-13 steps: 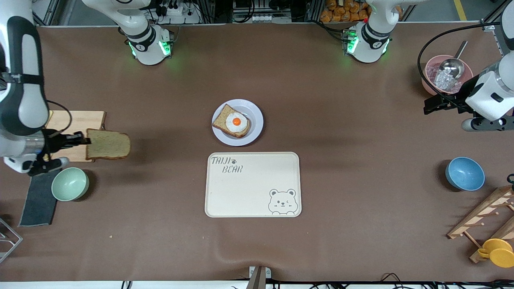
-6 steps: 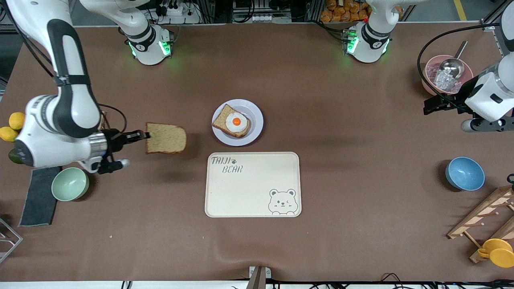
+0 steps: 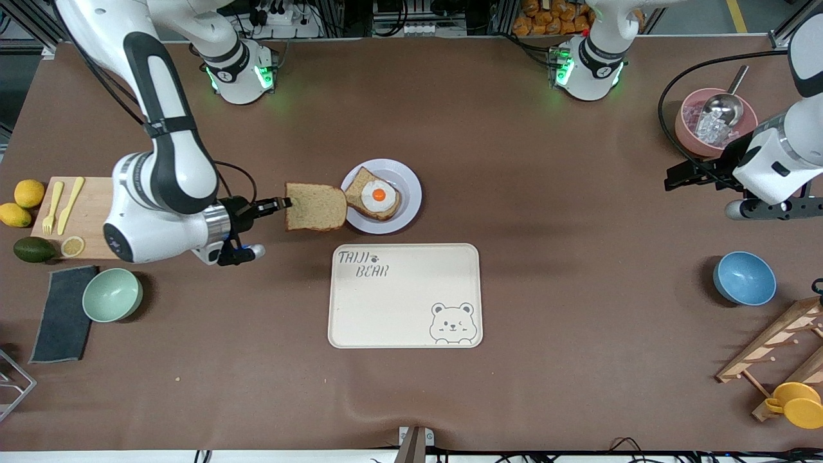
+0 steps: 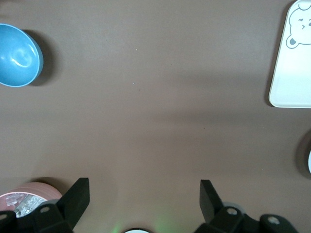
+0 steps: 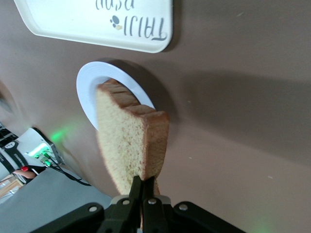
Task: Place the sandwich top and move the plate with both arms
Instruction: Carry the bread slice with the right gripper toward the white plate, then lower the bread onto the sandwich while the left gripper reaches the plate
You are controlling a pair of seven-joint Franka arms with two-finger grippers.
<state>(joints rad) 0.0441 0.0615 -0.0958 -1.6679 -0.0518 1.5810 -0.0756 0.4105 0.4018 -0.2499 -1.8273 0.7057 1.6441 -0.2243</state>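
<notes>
My right gripper (image 3: pixel 283 204) is shut on the crust edge of the sandwich top (image 3: pixel 315 206), a plain brown bread slice held flat in the air beside the plate (image 3: pixel 408 193), its free edge just reaching the rim. In the right wrist view the sandwich top (image 5: pixel 131 141) hangs from the pinched right gripper (image 5: pixel 144 183), and the plate (image 5: pixel 90 85) shows past it. The plate holds a bread slice with a fried egg (image 3: pixel 378 195). My left gripper (image 3: pixel 674 175) waits open over bare table next to the pink bowl (image 3: pixel 697 132); its fingers (image 4: pixel 77 194) hold nothing.
A cream bear tray (image 3: pixel 405 296) lies just nearer the camera than the plate. At the right arm's end are a cutting board (image 3: pixel 96 206), lemons, an avocado, a mint bowl (image 3: pixel 112 294) and a dark cloth. At the left arm's end are a blue bowl (image 3: pixel 744 278) and a wooden rack (image 3: pixel 778 350).
The right arm has carried the bread slice from over the cutting board across the table up to the plate. The left gripper has shifted slightly toward the middle.
</notes>
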